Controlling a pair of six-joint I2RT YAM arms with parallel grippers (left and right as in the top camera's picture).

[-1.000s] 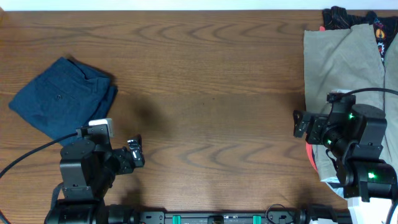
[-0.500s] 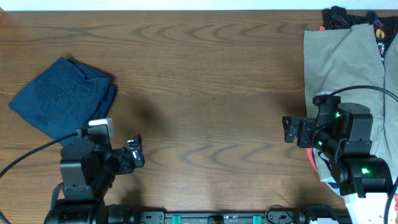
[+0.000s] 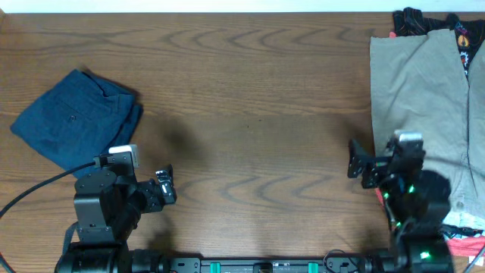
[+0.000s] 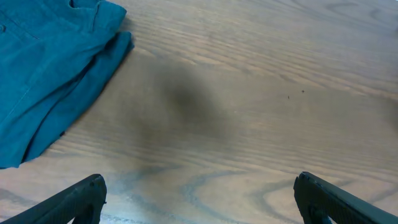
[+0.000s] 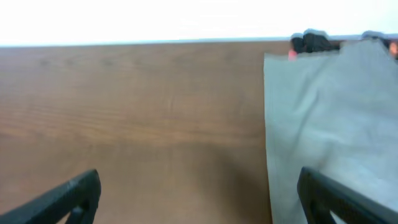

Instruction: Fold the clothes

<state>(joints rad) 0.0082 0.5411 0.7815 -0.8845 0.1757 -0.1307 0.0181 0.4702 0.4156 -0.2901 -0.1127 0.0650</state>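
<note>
Across the brown wooden table (image 3: 250,91), a khaki garment (image 3: 417,83) covers the right side, while the navy shorts (image 3: 72,121) lie partly doubled over at far left and a black garment (image 3: 413,19) peeks out at the top right corner. The left gripper (image 3: 167,186) and right gripper (image 3: 355,159) hover over bare wood, fingers spread wide, holding nothing. A clean fold likely calls for the left gripper to pinch the shorts' loose near edge and keep the layers flat.

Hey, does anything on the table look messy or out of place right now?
Nothing spilled or damaged. The navy shorts lie folded at the left, askew to the table edge, layers uneven along their right side. At far right, the khaki garment lies rumpled over a black garment.
</note>
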